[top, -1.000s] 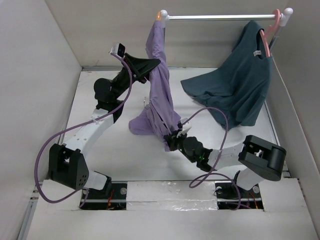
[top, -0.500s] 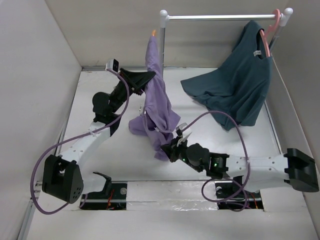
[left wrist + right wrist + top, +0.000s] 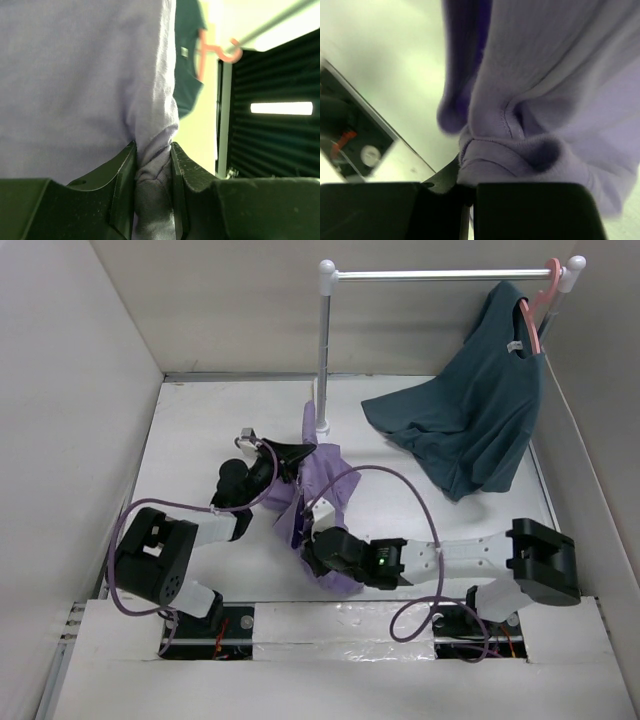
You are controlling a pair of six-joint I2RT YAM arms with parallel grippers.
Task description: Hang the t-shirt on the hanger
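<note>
The lavender t-shirt (image 3: 322, 462) lies bunched on the table near its front middle, held between both arms. My left gripper (image 3: 300, 453) is shut on a twisted fold of it, and the left wrist view shows that fold pinched between the jaws of the left gripper (image 3: 153, 147) while the t-shirt (image 3: 75, 75) fills the space above. My right gripper (image 3: 312, 550) sits just in front, shut on a hem fold. The right wrist view shows the t-shirt (image 3: 545, 100) bulging over the closed right gripper (image 3: 467, 192). The hanger is on the rail.
A metal rail (image 3: 440, 275) on a white post (image 3: 323, 350) stands at the back. A dark teal t-shirt (image 3: 480, 410) hangs from a pink hanger (image 3: 545, 300) at its right end and drapes onto the table. White walls enclose the left and right sides.
The left arm dropped and the right arm pulled toward the near edge. The t-shirt, raised near the rail before, has come down with the left arm into a heap on the table.
</note>
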